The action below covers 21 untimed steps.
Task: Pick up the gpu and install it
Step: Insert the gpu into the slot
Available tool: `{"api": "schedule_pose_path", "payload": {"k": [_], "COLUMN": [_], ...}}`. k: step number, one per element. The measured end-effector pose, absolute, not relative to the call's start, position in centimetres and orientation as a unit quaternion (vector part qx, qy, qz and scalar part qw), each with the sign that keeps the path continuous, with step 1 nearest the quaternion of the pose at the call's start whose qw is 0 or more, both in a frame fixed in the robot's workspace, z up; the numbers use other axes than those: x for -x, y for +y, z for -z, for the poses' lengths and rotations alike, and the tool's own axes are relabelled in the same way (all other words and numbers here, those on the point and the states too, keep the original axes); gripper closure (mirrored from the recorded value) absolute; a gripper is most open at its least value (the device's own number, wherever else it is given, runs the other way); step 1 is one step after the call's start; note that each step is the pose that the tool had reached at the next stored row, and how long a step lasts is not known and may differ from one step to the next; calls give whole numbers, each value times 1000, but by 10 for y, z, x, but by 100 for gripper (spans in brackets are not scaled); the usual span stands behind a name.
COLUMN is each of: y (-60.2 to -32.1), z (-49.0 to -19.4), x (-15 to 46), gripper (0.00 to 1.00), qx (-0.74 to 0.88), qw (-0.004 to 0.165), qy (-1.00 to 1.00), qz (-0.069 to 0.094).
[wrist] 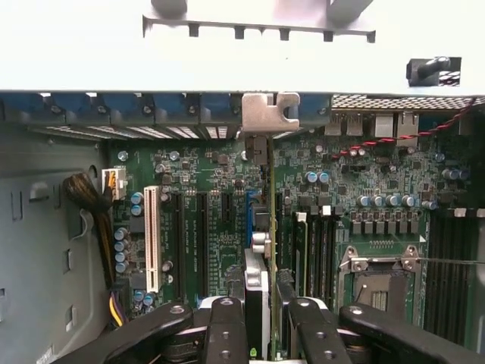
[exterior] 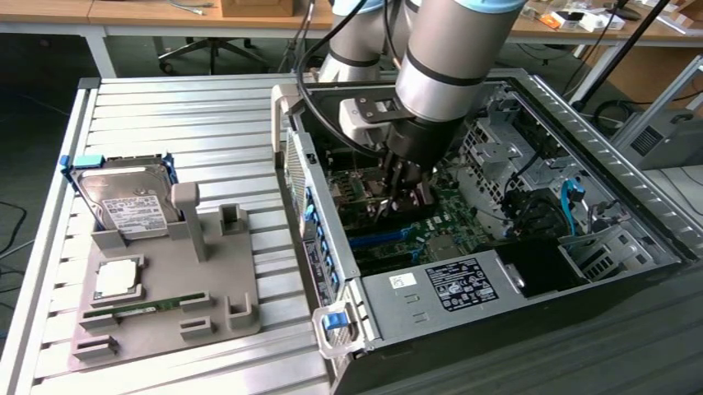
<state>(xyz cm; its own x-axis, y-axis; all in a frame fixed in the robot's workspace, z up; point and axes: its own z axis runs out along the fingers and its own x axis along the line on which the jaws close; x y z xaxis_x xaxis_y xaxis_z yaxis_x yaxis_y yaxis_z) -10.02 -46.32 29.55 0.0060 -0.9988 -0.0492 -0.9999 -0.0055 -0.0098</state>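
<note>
So the end effector [wrist: 261, 318] is clamped on the gpu [wrist: 270, 227], edge-on at frame centre above the motherboard [wrist: 379, 189]. Looks thin, stiff, light, fragile; top-edge grip seems right.

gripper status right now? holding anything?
Tool: closed on the thin dark expansion card with a silvery metal bracket, held edge-on over the green motherboard inside the open computer case.
</note>
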Motion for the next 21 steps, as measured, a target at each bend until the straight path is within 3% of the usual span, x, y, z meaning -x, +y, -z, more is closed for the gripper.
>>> {"api": "schedule_pose_path", "payload": {"k": [21], "y": [-463], "z": [-287], "x": [102], "gripper": [73], "qx": [709], "qw": [21], "qy": [705], "qz": [-14]}}
